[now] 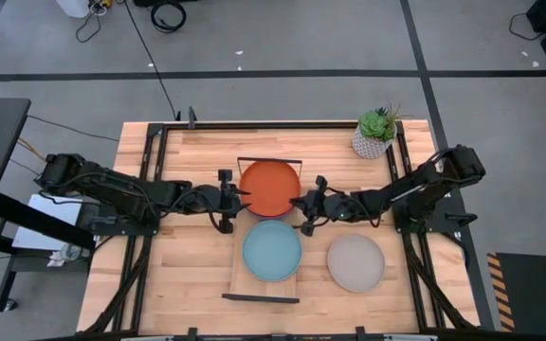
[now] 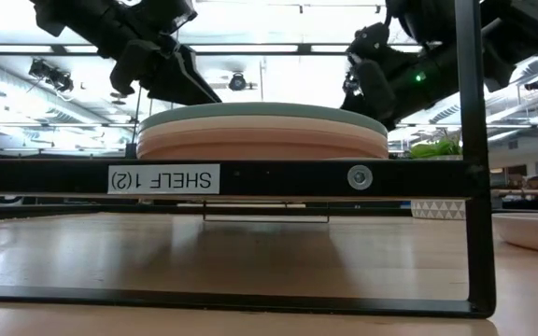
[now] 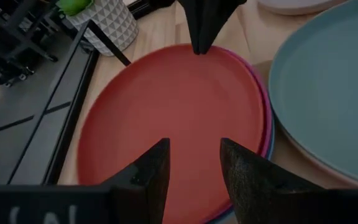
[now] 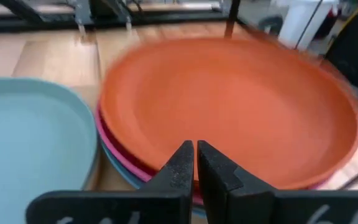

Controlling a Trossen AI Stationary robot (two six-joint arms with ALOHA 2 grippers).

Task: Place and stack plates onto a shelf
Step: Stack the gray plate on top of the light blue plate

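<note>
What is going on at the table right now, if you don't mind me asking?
Two robot arms are stacking plates on a wooden shelf. An orange plate lies on top of one pile at the shelf's far end, with pink and blue rims showing beneath it. The left gripper, open, and the right gripper, shut, flank that pile from opposite sides. A light teal plate tops a second pile on the shelf. A grey plate waits on the table beside the shelf.

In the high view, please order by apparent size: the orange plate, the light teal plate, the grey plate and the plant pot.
1-3. Orange plate, light teal plate and grey plate: they look about alike, so no ranking.
4. Plant pot: clearly smallest.
</note>
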